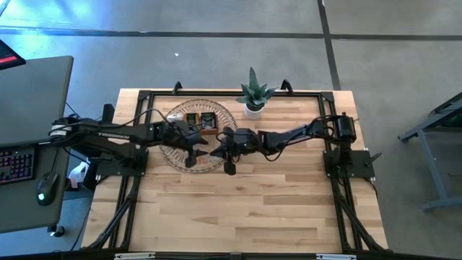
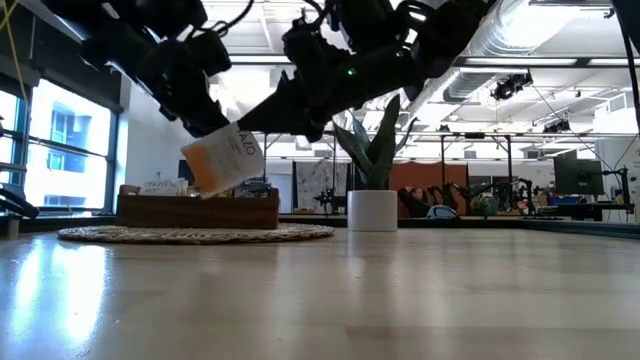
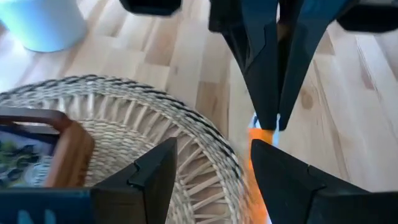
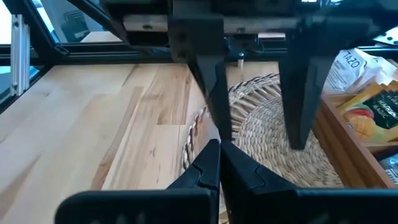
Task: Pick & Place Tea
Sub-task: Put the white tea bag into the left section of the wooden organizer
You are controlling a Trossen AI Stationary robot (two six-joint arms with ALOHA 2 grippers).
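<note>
Both arms meet over the middle of the wooden surface point(image 1: 238, 209), at the near right edge of the round woven mat point(image 1: 173, 155). The left hand point(image 3: 211, 165) has its two fingers half open, hanging above the mat's rim. The right hand point(image 3: 272, 118) faces it from the other side with its fingers pressed together, pinching an orange-and-white tea sachet point(image 2: 224, 158) by one edge. In the low view the sachet hangs tilted in the air, clear of the surface and in front of the brown wooden tray point(image 2: 198, 209); in the left wrist view only a sliver of its orange shows just below the right hand's fingertips point(image 3: 264, 106), between the left hand's open fingers. The tray sits on the mat and holds more sachets: in the right wrist view a yellow one with a dark green label point(image 4: 373, 111) and a pale one point(image 4: 351, 67) lie in its compartments. A small potted plant point(image 1: 253, 94) stands on the surface beyond the arms, near the far edge
</note>
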